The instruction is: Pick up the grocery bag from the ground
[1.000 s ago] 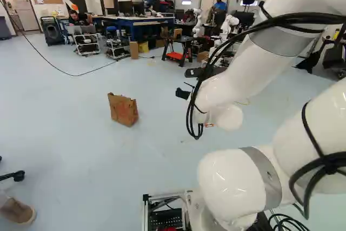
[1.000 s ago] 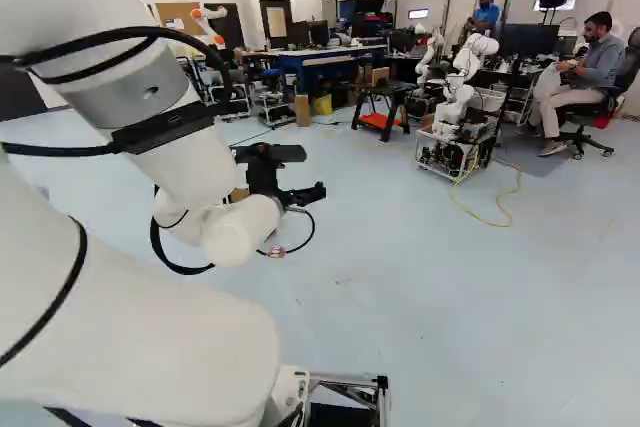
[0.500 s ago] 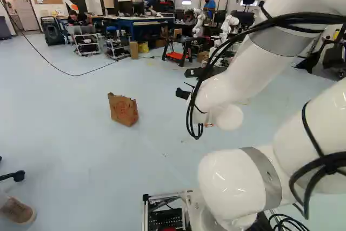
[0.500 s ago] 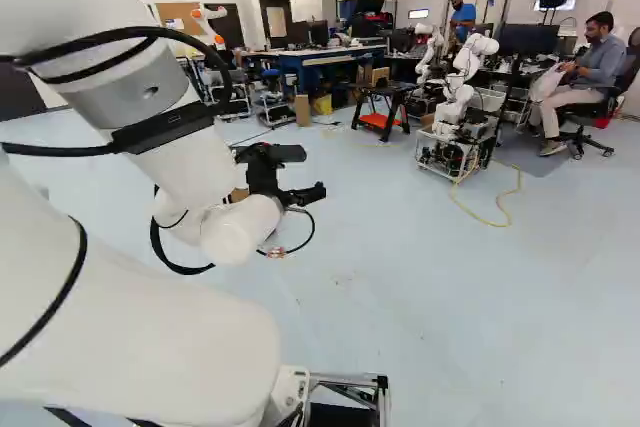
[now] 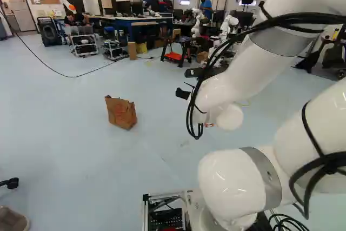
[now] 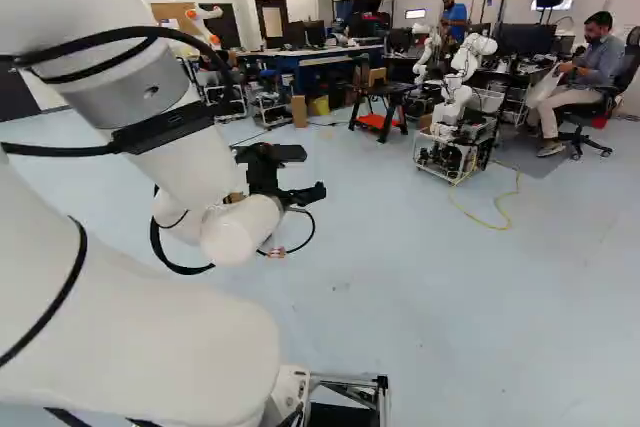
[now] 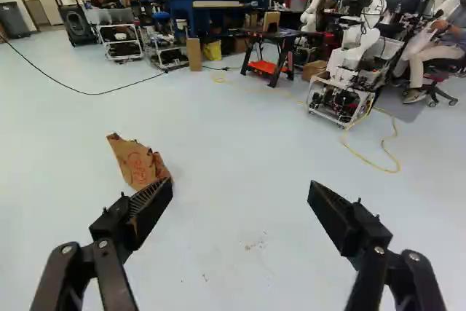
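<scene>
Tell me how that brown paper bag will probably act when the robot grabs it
The bag looks like creased paper, so it would probably crumple when squeezed. Its uneven top edge might fold or tear under a grip. It stands on the floor and could tip if nudged; its inside is hidden.

The arm point(image 5: 238, 74) is glossy white, with thick, rounded links. One grey band point(image 5: 284, 39) rings it at the upper right of the left base view, where black cables point(image 5: 308, 18) loop down. A black block point(image 6: 165, 128) sits at the upper left of the right base view. The gripper point(image 6: 314, 172) is black, with silvery screws point(image 7: 379, 250).
</scene>
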Tool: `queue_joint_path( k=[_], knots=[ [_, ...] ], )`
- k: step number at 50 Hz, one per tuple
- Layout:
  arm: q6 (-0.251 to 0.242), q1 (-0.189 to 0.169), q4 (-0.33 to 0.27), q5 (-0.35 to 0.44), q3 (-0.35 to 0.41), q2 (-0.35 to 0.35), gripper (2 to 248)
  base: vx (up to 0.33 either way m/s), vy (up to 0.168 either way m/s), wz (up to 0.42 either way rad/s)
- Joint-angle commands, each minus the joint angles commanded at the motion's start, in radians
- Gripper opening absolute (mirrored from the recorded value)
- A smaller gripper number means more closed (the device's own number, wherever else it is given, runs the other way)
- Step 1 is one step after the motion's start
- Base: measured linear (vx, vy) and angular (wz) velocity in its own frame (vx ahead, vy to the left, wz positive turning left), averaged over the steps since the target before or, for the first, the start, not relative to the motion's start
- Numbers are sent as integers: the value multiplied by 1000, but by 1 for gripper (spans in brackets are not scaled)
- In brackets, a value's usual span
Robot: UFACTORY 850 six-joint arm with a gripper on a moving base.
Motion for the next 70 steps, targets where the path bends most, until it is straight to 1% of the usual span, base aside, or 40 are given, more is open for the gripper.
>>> queue_joint_path(
  k=[13, 42, 48, 70],
  knots=[
    [0, 0, 0, 0, 0, 0, 247, 155, 1, -13],
    [0, 0, 0, 0, 0, 0, 247, 241, 5, -9],
    [0, 0, 0, 0, 0, 0, 247, 253, 77, 333],
    [0, 0, 0, 0, 0, 0, 247, 248, 105, 489]
  ],
)
